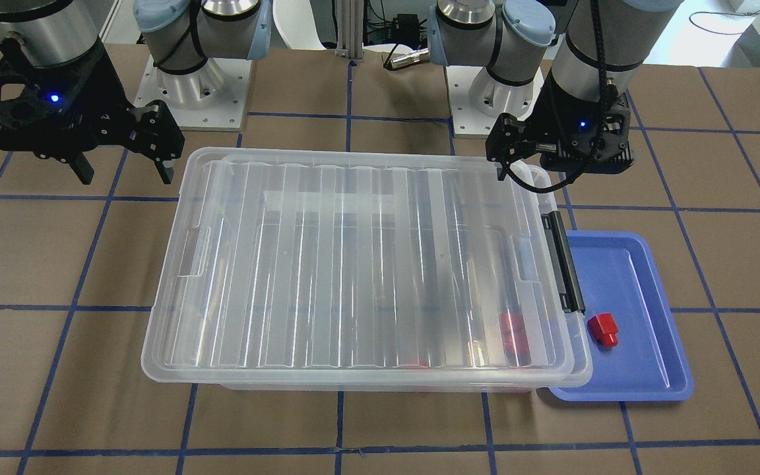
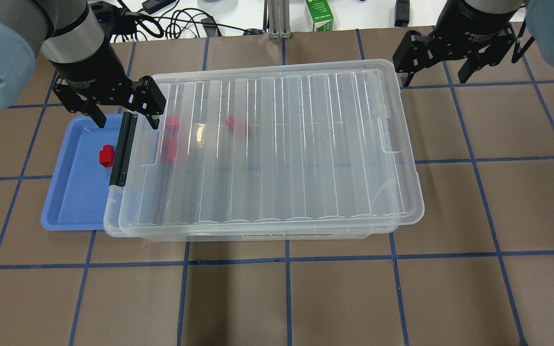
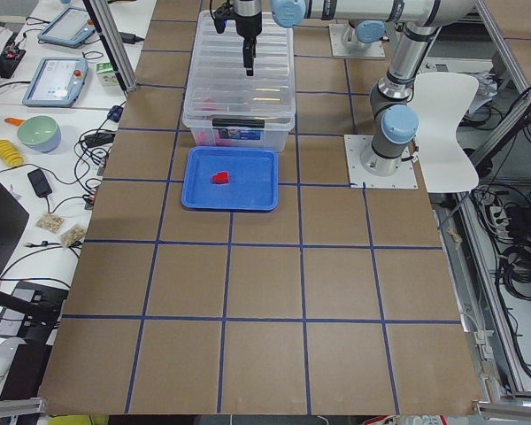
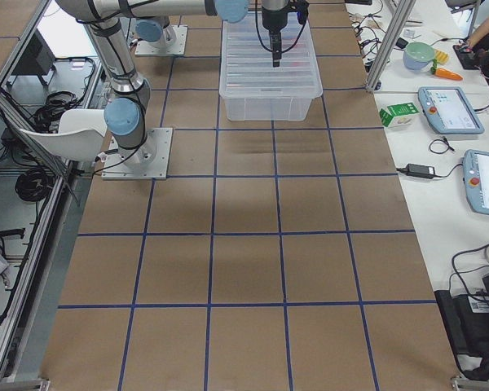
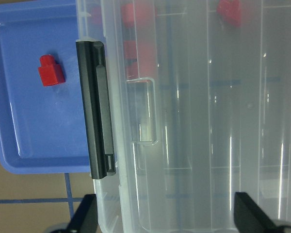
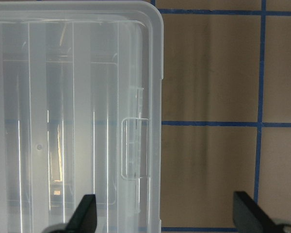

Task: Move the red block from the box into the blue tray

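The red block lies in the blue tray, near the box's latch end; it also shows in the overhead view and the left wrist view. The clear box has its ribbed lid on, with the black latch facing the tray. Several other red pieces show blurred through the lid. My left gripper is open and empty, above the latch end of the box, straddling its edge. My right gripper is open and empty above the far corner of the box's other end.
A green carton and cables lie beyond the table's far edge. The two arm bases stand behind the box. Brown table with blue tape lines surrounds the box.
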Robot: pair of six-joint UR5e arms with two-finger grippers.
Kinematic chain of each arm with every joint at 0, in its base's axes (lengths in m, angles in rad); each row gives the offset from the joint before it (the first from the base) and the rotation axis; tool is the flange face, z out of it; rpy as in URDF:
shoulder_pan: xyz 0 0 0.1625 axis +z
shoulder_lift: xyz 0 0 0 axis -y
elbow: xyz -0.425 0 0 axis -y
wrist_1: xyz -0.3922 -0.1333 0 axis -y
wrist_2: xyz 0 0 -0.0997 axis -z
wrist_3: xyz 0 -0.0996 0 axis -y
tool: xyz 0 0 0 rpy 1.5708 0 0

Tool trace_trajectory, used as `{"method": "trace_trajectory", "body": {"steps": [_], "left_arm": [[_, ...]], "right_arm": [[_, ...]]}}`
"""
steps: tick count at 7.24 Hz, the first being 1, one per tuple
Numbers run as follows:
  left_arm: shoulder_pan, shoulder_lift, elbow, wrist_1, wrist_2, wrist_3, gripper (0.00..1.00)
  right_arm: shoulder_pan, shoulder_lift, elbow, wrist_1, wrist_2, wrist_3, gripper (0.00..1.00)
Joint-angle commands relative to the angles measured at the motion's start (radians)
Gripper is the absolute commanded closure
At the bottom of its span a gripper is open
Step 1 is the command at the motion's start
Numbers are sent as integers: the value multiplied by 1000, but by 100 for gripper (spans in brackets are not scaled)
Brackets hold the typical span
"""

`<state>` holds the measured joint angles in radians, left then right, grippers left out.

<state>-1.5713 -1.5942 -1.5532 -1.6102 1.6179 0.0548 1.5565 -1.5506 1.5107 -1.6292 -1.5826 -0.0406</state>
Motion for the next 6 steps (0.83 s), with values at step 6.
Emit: {"method": "trace_trajectory", "body": {"steps": [6], "left_arm": [[8,8,-15,-7,3,2,0]], "right_arm": [[4,14,-4,-3,-16,-81,0]]}}
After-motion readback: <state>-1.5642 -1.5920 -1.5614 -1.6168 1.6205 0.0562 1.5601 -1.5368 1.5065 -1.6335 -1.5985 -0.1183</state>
